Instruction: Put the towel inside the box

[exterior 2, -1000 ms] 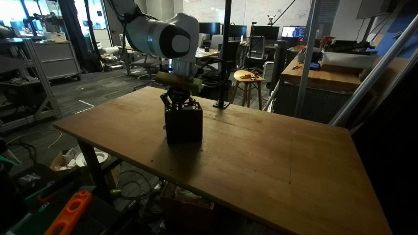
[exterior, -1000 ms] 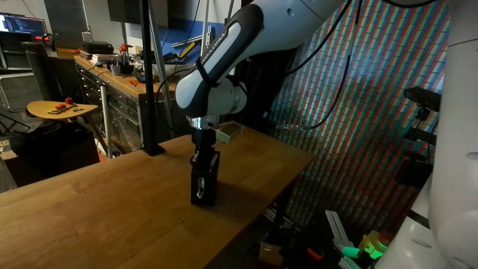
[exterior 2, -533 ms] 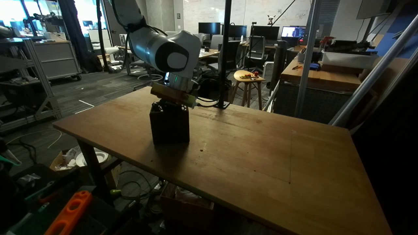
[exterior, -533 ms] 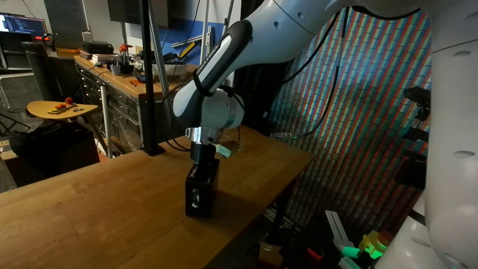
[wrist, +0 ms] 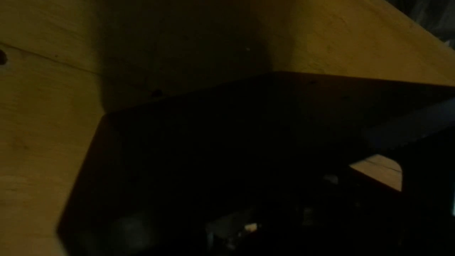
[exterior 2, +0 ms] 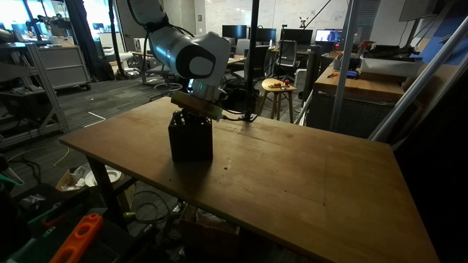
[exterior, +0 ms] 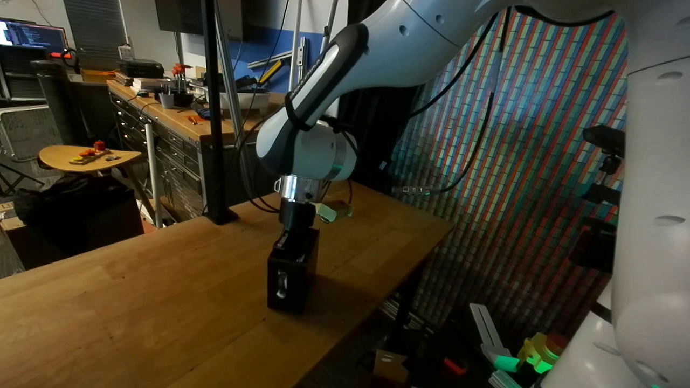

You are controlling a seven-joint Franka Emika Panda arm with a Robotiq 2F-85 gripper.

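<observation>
A black box (exterior: 288,280) stands upright on the wooden table (exterior: 161,291). It also shows in an exterior view (exterior 2: 191,142) and as a large dark shape in the wrist view (wrist: 199,131). It has an oval hole in its narrow side. My gripper (exterior 2: 192,117) points down at the box's open top, with its lower part inside. The fingers are hidden by the box walls and the dark, so I cannot tell whether they are open or shut. No towel can be made out in any view; the inside of the box is too dark to see.
A yellow-green block (exterior 2: 195,105) rides on the wrist above the box. A black post (exterior 2: 252,73) stands at the table's far edge with cables near it. The table edge (exterior: 377,302) is close to the box.
My gripper went down into the box, then rose slightly. The box slid a short way along the table, to the left in an exterior view, and has since stayed about still.
</observation>
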